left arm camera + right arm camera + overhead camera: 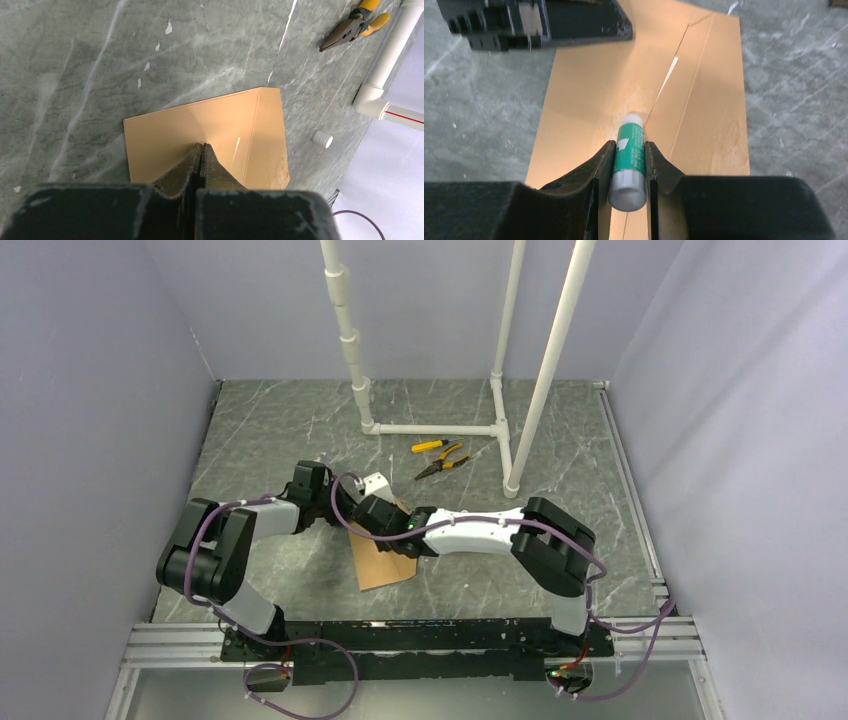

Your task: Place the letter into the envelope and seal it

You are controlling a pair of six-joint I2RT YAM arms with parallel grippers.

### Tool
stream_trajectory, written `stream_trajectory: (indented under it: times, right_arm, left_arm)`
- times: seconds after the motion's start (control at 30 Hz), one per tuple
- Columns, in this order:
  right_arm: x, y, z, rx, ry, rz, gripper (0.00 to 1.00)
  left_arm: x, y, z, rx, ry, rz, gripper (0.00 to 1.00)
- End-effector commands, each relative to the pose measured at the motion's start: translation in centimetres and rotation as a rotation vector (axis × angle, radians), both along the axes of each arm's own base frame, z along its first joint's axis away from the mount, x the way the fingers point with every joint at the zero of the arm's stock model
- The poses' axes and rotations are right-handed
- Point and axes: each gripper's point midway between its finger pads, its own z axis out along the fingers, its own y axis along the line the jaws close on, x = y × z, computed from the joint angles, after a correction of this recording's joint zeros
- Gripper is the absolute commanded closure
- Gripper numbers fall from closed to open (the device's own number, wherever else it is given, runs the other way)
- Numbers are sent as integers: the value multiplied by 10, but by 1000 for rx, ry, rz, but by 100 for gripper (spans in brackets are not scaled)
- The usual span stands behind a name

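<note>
Kraft-brown, the envelope (385, 562) lies flat on the grey marble desk (270, 430), about mid-desk and somewhat nearer the arm bases than the far wall. Its edges sit well apart from the lilac walls to the left, right and far side, and from the metal rail (170, 645) along the near edge. We see open marble to its left and on its near side. To the far right, apart from it, lie yellow-handled pliers (442, 465) and a white pipe frame (430, 428). The left wrist view also shows a small white cylinder (322, 139) on the desk just beyond the envelope's right long edge.

Both arms reach in over the envelope from either side and crowd its far half. The left pincer (201, 146) has its jaws together, tips down on the paper near the middle. The right pincer (630, 145) is clamped on a green-and-white glue stick (629, 165), whose white tip meets the paper beside a seam.

The envelope is a long rectangle with crisp corners. A straight fold line runs parallel to its right long edge, and diagonal seams cross its face. A thin glossy streak (672, 70) shines beside one seam, and the near right corner looks mottled and rough.
</note>
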Motion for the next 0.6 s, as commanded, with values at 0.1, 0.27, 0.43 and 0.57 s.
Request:
stream_trajectory:
  times: [0.1,0.27,0.43,0.57]
  right_arm:
    - [-47,-22,-8,-60,124,36,100]
    - [-46,-21,10,-53,129,16,100]
    - [-36,-13,32,-7,135,-6,100]
    - [-32,-11,42,30,147,15,100]
  left_arm:
    - [-37,27,-49,149,167,41,98]
    - [-38,27,-51,151,169,32,97]
    - [-38,23,-48,131,159,18,97]
    - [-33,12,-33,75,101,-26,95]
